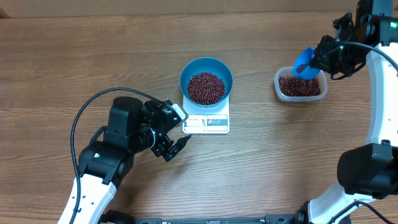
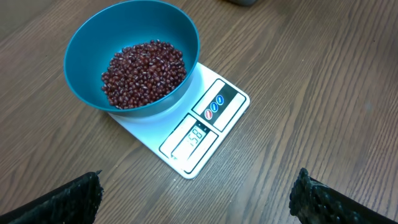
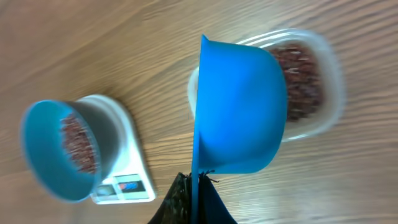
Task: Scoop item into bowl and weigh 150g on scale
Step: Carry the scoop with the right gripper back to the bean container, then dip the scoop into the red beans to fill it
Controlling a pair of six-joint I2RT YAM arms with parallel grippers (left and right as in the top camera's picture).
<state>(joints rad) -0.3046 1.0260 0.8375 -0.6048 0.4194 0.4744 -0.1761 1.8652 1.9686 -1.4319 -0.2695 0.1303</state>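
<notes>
The blue bowl [image 1: 206, 67] stands on the white scale [image 1: 214, 124] at mid-table, with a heap of red-brown beans [image 1: 206, 87] inside. The left wrist view has the bowl [image 2: 87, 43], its beans [image 2: 144, 73] and the scale [image 2: 233, 102] with a lit display. My left gripper [image 1: 181, 129] is open beside the scale's left front corner, nothing between its fingers [image 2: 81, 196]. My right gripper [image 1: 320, 59] is shut on the handle of a blue scoop [image 3: 242, 106]. The scoop is tipped on its side above a clear tub [image 3: 323, 81] of beans, its inside holding a few beans.
The clear tub [image 1: 300, 86] sits right of the scale on bare wood table, under the scoop [image 1: 304, 62]. The right wrist view has the bowl [image 3: 43, 149] and scale [image 3: 127, 180] off to its left. My left arm's cable loops over the table's left part.
</notes>
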